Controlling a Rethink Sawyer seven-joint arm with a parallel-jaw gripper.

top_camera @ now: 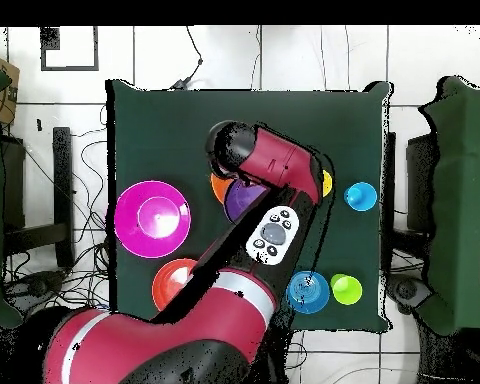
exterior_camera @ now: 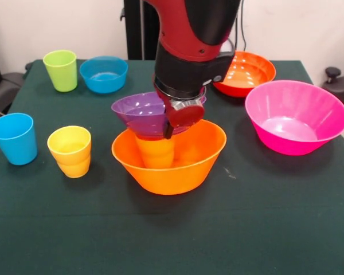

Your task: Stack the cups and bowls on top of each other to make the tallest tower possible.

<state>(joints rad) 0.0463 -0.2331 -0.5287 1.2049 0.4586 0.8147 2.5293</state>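
Note:
The wide orange bowl [exterior_camera: 178, 169] stands mid-table with the small orange cup [exterior_camera: 155, 153] upright inside it. A purple bowl [exterior_camera: 140, 112] sits on that cup, tilted up on the arm's side. My gripper [exterior_camera: 179, 119] comes down from above and is shut on this bowl's rim. In the overhead view the arm covers the gripper; only parts of the purple bowl [top_camera: 240, 200] and orange bowl [top_camera: 218, 185] show. The yellow cup [exterior_camera: 70, 150], blue cup [exterior_camera: 14, 138], lime green cup [exterior_camera: 61, 70] and small blue bowl [exterior_camera: 104, 74] stand apart. A second purple bowl is not visible.
The wide pink bowl [exterior_camera: 295, 117] stands at the right of the front view, and the red-orange bowl [exterior_camera: 247, 73] is behind it. The green cloth table [exterior_camera: 172, 235] ends near the bottom of that view.

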